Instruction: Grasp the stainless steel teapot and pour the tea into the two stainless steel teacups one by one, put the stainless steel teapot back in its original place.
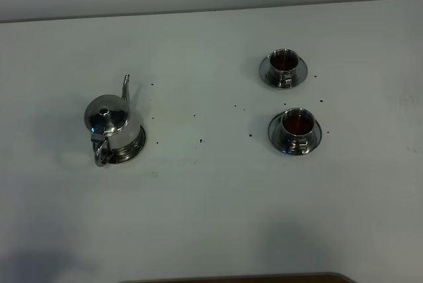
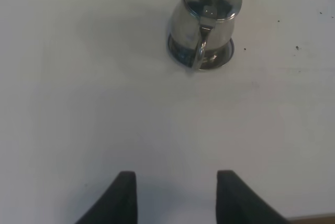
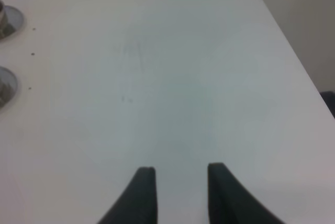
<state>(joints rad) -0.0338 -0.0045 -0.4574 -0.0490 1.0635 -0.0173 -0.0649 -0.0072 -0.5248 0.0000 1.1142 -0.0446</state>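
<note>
On the white tabletop [image 1: 211,217] the biggest thing is the stainless steel teapot [image 1: 111,123]. It stands upright on the left side, and its lid is on. The thin spout points to the far edge and the loop handle faces the near edge. The pot sits on the flat round base disc [image 1: 131,149], and the rim of the disc peeks out from under it. You cannot see what is inside the pot, because the lid hides it.

Well apart from the pot, on the right side, stand the two stainless steel teacups. Each one rests on its own small round saucer. The far teacup [image 1: 284,65] has dark reddish-brown tea in it. The near teacup [image 1: 297,126] has the same dark tea in it. The two cups are near each other, one behind the other.

Little dark specks [image 1: 200,141] lie on the tabletop between the pot and the cups.

The left fingers [image 2: 175,195] are spread apart and hold nothing. They hang over bare tabletop, with the pot a good way ahead of them. The right fingers [image 3: 180,192] are drawn in only part of the way, a small gap showing between the tips, and grip nothing.
</note>
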